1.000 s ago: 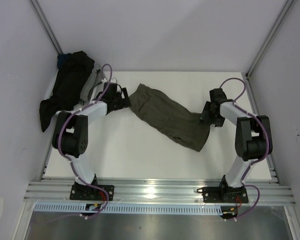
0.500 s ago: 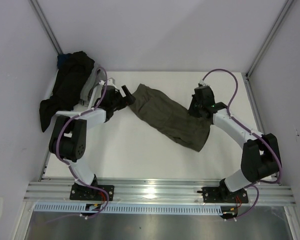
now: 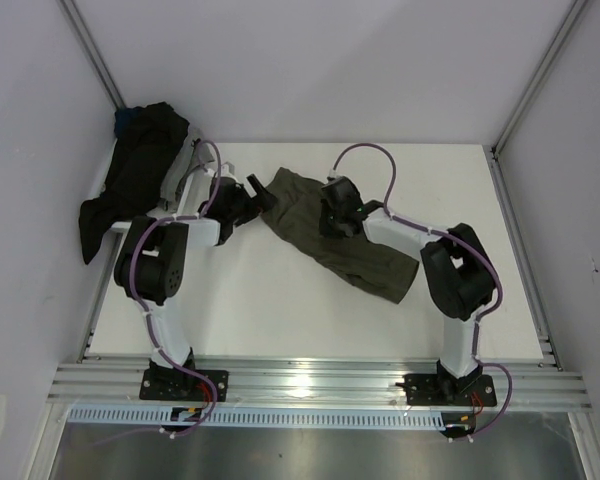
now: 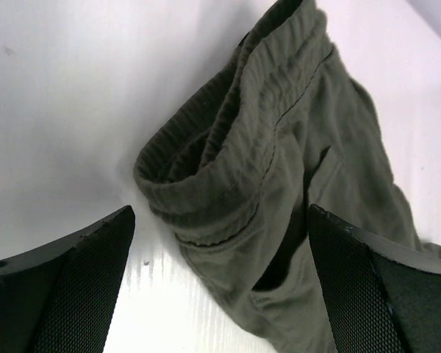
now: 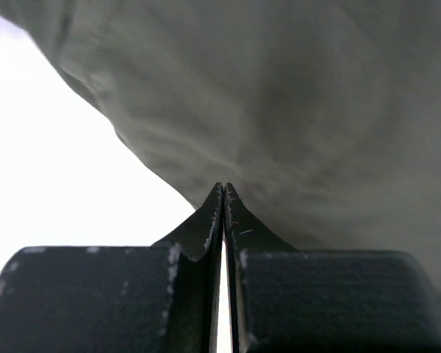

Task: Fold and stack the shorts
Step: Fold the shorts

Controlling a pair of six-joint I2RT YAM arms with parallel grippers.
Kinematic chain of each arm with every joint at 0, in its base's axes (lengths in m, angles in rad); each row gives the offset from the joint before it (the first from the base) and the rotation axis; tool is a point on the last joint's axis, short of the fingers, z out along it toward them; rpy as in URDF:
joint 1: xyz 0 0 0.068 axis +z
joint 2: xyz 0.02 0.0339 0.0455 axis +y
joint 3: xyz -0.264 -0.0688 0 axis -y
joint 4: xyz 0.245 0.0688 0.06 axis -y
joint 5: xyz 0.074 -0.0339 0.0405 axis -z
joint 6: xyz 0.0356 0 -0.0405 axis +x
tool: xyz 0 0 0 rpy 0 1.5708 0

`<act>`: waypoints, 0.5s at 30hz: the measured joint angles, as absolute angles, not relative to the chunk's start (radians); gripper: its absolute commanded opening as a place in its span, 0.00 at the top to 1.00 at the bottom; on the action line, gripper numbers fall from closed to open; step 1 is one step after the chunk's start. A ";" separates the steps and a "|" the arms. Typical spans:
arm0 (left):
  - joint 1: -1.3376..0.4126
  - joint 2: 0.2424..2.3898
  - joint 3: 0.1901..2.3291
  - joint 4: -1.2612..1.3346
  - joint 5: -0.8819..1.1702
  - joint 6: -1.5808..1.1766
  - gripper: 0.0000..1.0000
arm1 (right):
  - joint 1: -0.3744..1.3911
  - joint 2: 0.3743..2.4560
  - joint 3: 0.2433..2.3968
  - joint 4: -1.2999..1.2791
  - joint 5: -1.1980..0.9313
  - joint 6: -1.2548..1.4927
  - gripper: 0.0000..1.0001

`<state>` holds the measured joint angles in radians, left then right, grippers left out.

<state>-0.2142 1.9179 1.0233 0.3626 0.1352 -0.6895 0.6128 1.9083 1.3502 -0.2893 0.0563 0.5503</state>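
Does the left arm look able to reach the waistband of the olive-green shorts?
Probably yes. The left gripper has its fingers wide open right at the bunched waistband of the olive-green shorts, and nothing lies over that end. The right arm rests farther along the cloth, out of the way.

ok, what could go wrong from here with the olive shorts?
1. The right gripper is shut at the edge of the olive shorts, and no cloth shows between its fingers. It may hold little or nothing, so a pull could slip.
2. The left gripper is open, with the bunched waistband just ahead. Closing there may catch only some layers and skew the fold.
3. The black shorts lie heaped beside the left arm, which could snag them.
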 measured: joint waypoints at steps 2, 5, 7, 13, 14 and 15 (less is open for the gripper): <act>-0.214 1.921 1.013 0.404 0.134 -0.705 0.01 | 0.623 1.944 1.381 -0.273 0.048 0.551 1.00; -0.213 1.927 0.993 0.474 0.133 -0.732 0.01 | 0.622 1.984 1.402 -0.246 0.036 0.560 1.00; -0.212 1.940 0.977 0.531 0.133 -0.754 0.01 | 0.622 2.007 1.410 -0.228 0.034 0.568 1.00; -0.204 2.001 0.955 0.643 0.128 -0.824 0.01 | 0.618 2.094 1.442 -0.191 0.020 0.586 1.00; -0.204 2.004 0.955 0.651 0.121 -0.831 0.01 | 0.618 2.105 1.448 -0.191 0.018 0.588 1.00; -0.204 2.005 0.955 0.654 0.113 -0.840 0.01 | 0.618 2.115 1.452 -0.188 0.016 0.593 1.00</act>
